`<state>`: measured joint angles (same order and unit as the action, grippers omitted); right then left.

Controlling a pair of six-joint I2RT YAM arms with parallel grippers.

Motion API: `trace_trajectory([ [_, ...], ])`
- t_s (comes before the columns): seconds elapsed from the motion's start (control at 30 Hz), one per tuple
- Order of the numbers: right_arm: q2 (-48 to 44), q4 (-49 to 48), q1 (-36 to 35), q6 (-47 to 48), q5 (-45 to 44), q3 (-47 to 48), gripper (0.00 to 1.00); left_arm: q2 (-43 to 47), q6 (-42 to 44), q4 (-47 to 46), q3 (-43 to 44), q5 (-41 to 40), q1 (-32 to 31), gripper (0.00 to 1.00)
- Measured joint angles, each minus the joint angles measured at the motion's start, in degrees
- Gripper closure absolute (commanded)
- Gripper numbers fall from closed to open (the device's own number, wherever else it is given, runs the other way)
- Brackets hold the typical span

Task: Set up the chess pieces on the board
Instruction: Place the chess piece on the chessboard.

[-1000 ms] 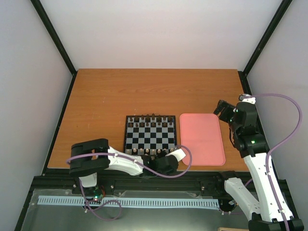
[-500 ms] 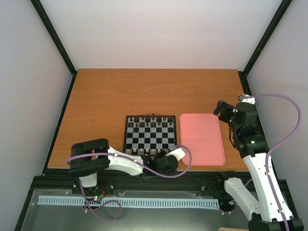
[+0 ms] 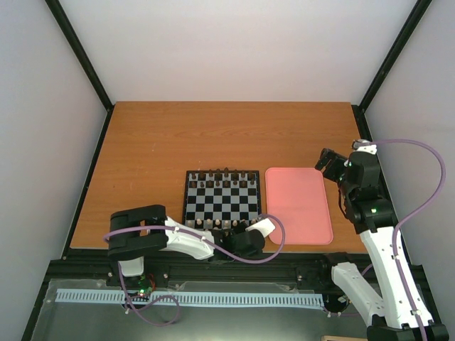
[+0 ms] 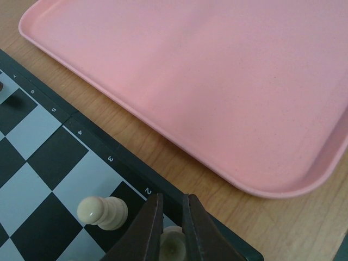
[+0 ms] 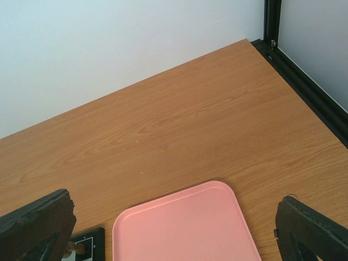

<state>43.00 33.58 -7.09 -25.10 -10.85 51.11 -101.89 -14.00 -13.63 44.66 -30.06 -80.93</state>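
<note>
The board [image 3: 187, 202] lies mid-table, left of a pink tray. Cream chess pieces [image 3: 215, 223] stand along its near rows and dark pieces [image 3: 222, 175] along the far rows. My left gripper [image 3: 251, 226] is low over the board's near right corner. In the left wrist view its jaws [image 4: 172, 199] stand nearly together, shut on a cream piece [image 4: 173, 248] over the corner square. A cream pawn [image 4: 103, 211] stands one square to the left. My right gripper [image 3: 328, 161] hangs wide open and empty above the tray's far right corner, as the right wrist view [image 5: 174, 209] also shows.
The pink tray [image 3: 298, 204] lies right of the board; it also shows in the left wrist view [image 4: 217, 81] and the right wrist view [image 5: 185, 228]. The board's far right corner [image 5: 89, 243] shows in the right wrist view. Black frame posts line the table's sides.
The left arm's elbow has shifted a little to the right. Its gripper stays at the board's near right corner. The right arm has not moved.
</note>
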Motion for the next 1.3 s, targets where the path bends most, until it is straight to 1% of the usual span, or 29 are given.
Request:
trace_trajectory([
  [0.53,-0.28,0.00,0.00,0.00,0.17,-0.24,0.00,1.07,-1.03,1.38,-0.72,-0.76,-0.09,0.96],
  [0.93,-1.11,0.02,0.00,0.00,0.15,-0.28,0.00,1.16,-1.25,1.60,-0.74,-0.68,-0.09,0.86],
  [1.1,-1.11,0.02,0.00,0.00,0.17,-0.28,0.00,1.38,-1.25,1.79,-0.92,-0.63,-0.11,0.82],
  [1.3,-1.11,0.02,0.00,0.00,0.22,-0.28,0.00,2.40,-1.25,2.97,-1.36,-0.81,-0.11,0.81],
])
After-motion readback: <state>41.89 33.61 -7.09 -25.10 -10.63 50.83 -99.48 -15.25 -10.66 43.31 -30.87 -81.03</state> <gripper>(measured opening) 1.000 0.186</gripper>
